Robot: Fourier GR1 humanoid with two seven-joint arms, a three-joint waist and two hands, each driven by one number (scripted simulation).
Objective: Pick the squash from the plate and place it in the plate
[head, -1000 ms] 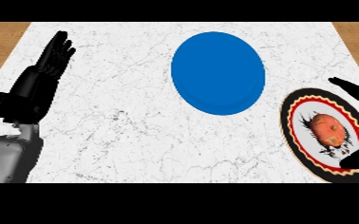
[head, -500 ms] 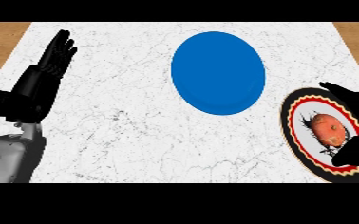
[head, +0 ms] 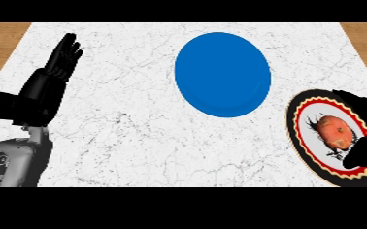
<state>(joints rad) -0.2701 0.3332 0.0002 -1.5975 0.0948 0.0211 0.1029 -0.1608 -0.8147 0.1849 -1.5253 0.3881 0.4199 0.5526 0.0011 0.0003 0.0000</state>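
A white marbled counter (head: 143,140) fills the view. A plain blue plate (head: 223,74) lies near its middle. At the left edge the left hand (head: 50,85) rests with fingers straight and raised, holding nothing. At the right edge sits a patterned plate (head: 305,136) with a black and red rim, and the orange squash (head: 335,131) lies on it. The right hand (head: 356,159) shows only as dark shapes around the squash; whether it grasps cannot be told.

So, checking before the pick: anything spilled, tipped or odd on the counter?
Nothing stands out. The squash lies on the patterned plate at the right edge, the blue plate sits bare mid-counter, nothing spilled.
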